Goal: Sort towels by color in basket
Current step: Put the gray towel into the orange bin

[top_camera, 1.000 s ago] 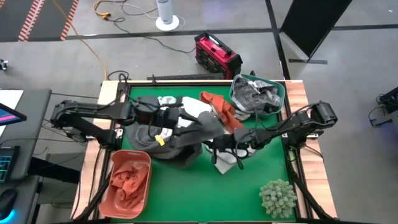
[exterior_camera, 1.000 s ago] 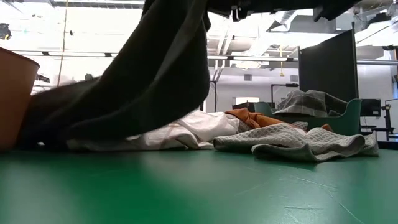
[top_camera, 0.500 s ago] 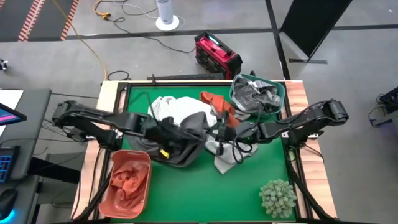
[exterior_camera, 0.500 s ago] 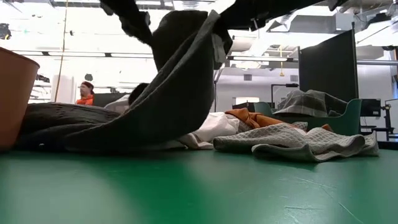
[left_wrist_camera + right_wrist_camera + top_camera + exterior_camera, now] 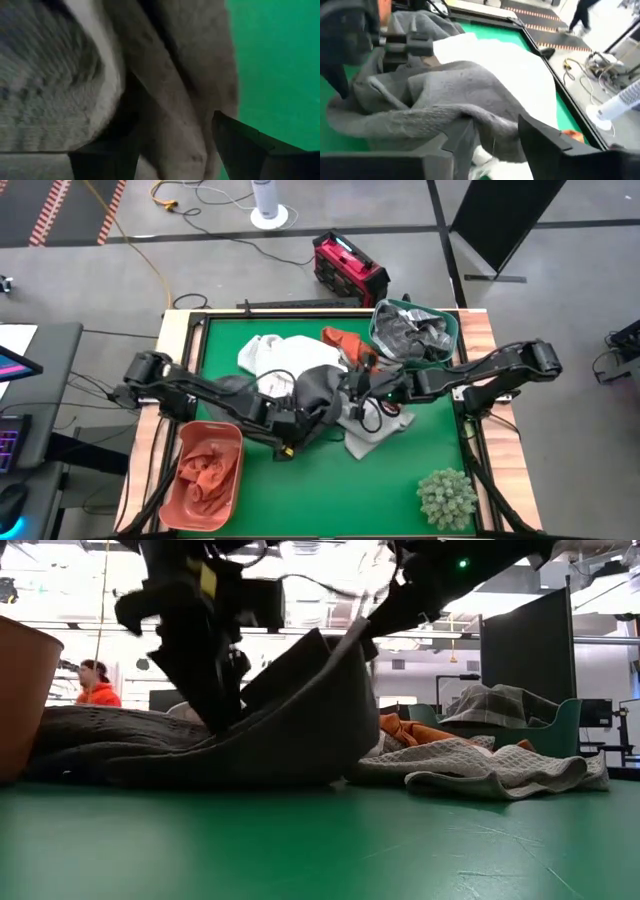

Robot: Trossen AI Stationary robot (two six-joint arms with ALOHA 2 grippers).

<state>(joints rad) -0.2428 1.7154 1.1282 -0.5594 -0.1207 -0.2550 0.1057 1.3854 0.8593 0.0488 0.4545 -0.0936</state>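
A dark grey towel [image 5: 318,392] lies bunched mid-table, its right edge [image 5: 340,645] raised. My left gripper [image 5: 297,423] points down into its near side, open, with a fold [image 5: 170,115] between the fingers. My right gripper [image 5: 352,387] is open at the raised edge. A white towel [image 5: 270,355] and a rust-orange towel [image 5: 343,340] lie behind it. A grey checked towel [image 5: 368,432] lies to its right on the table. My left gripper comes from above, slanting down, its open fingers [image 5: 240,145] on either side of a fold of the grey towel's near part. In the low view the fingertips [image 5: 215,715] reach the cloth, which lies on the table there. My right gripper comes nearly level from the table's right. The towel's raised edge [image 5: 470,117] lies between its open fingers and over one of them. That edge is held up off the table while the remainder slopes down to the mat.
A green basket [image 5: 448,330] at the back right holds grey towels. An orange basket [image 5: 205,470] at the front left holds a rust towel. A spiky green plant ball [image 5: 447,496] sits at the front right. Bare green mat lies along the near edge.
My left gripper has dropped from above the pile toward the table's near edge and tipped to point down into the grey towel. The towel, hanging high before, has sunk: its left part now lies on the table and only its right edge stays up by my right gripper.
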